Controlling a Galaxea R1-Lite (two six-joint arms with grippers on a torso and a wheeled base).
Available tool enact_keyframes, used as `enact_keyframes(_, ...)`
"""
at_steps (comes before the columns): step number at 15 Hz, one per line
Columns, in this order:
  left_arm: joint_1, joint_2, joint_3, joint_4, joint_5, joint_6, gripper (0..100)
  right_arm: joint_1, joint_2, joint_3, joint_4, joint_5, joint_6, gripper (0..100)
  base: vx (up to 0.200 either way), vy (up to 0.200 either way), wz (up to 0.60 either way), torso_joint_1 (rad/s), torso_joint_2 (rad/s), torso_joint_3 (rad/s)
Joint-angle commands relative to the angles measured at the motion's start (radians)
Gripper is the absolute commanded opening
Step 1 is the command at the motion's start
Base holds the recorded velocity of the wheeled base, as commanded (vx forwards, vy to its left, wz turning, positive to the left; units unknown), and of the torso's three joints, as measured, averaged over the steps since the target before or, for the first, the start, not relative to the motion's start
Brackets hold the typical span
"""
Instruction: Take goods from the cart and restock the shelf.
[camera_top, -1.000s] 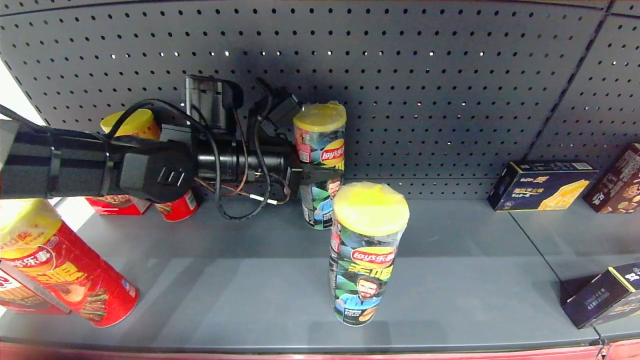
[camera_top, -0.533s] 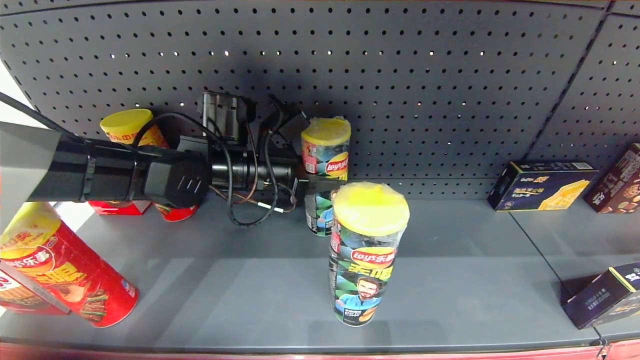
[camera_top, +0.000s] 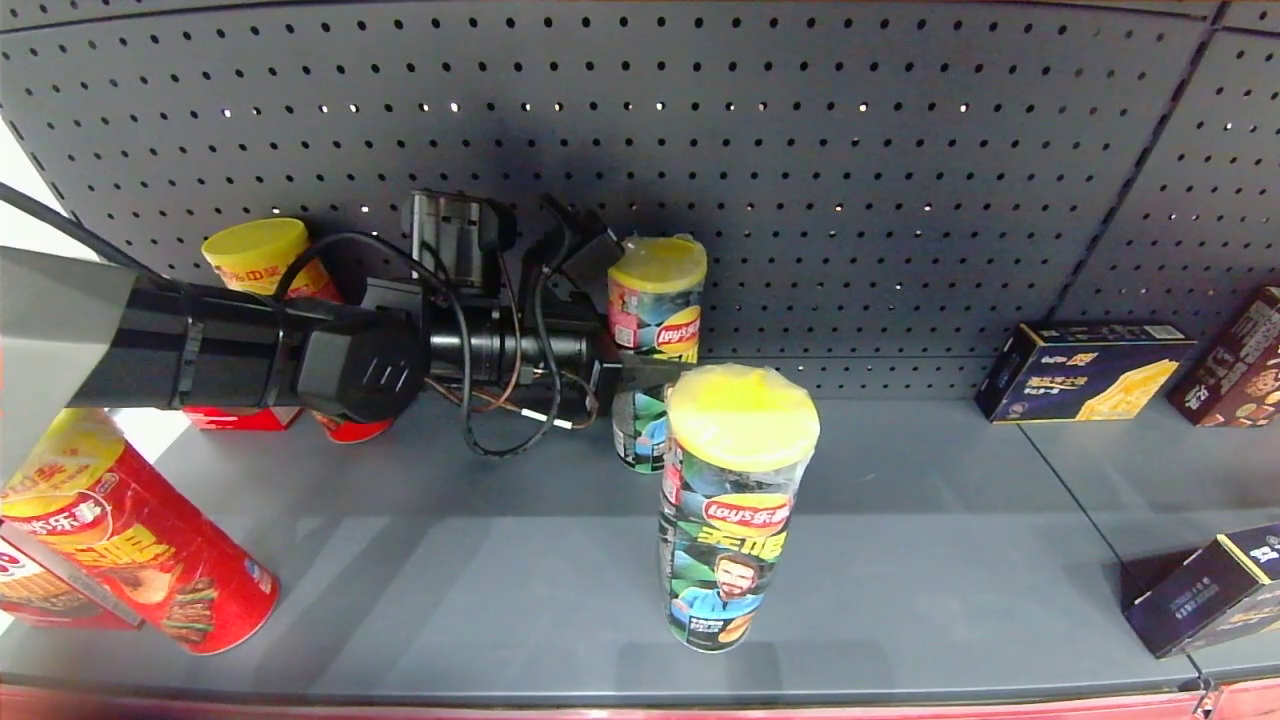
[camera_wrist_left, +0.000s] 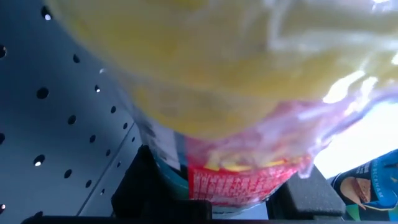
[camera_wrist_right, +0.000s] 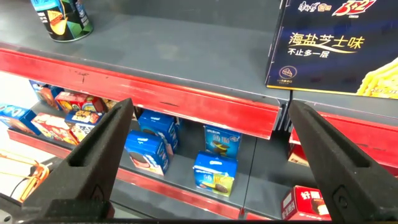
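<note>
My left jaws pinch the back chip can (camera_top: 655, 335) around its middle, with a black finger on each side of it. The can is green with a yellow lid (camera_wrist_left: 211, 56). It stands straight up near the back of the shelf (camera_top: 480, 560), just in front of the gray wall with holes (camera_top: 850, 150). Its bottom is down by the shelf floor, but I cannot tell if it rests there. My left arm (camera_top: 250, 350) comes in from the left, across the back of the shelf. My right jaws are spread wide with nothing between them. Their two black fingers (camera_wrist_right: 93, 162) are out in front of the shelf and point toward its red front edge (camera_wrist_right: 186, 93). In front of the held can stands the front chip can (camera_top: 735, 510), also green with a yellow top, and it is upright. I cannot tell if the two cans touch. Behind my left arm I see a small red can (camera_top: 262, 255) with a yellow top. A big red can (camera_top: 130, 540) stands at the front left corner. At the back right lies a dark blue box (camera_top: 1085, 370), with a brown box (camera_top: 1235, 360) beside it. Another blue box (camera_top: 1205, 590) sits at the front right. Under the shelf, little blue packs (camera_wrist_right: 214, 174) stand on a lower shelf.
</note>
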Motion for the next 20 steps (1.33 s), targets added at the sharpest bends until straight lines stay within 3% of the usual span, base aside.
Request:
enact_keyframes(1,0.001,-0.015,0.012,0.003,0.001,0.001,0,0.0,0.001,0.0,0.0,0.001,0.0,100,0.0,0.0,0.0,0.0,0.0,0.0)
enact_keyframes(6,0.018,-0.169,0.158,0.0,0.018,0.001,0,0.0,0.001,0.0,0.0,0.001,0.0,100,0.0,0.0,0.0,0.0,0.0,0.0)
enact_keyframes(9,0.024,-0.193,0.218,-0.055,0.043,-0.001,0,0.0,0.001,0.0,0.0,0.001,0.0,100,0.0,0.0,0.0,0.0,0.0,0.0)
enact_keyframes(15,-0.002,-0.118,0.124,-0.075,0.043,-0.039,0,0.0,0.001,0.0,0.0,0.001,0.0,100,0.0,0.0,0.0,0.0,0.0,0.0)
enact_keyframes(17,-0.025,-0.052,0.046,-0.114,0.044,-0.087,0,0.0,0.001,0.0,0.0,0.001,0.0,100,0.0,0.0,0.0,0.0,0.0,0.0)
enact_keyframes(20,-0.04,-0.014,0.054,-0.151,0.063,-0.087,0,0.0,0.001,0.0,0.0,0.001,0.0,100,0.0,0.0,0.0,0.0,0.0,0.0)
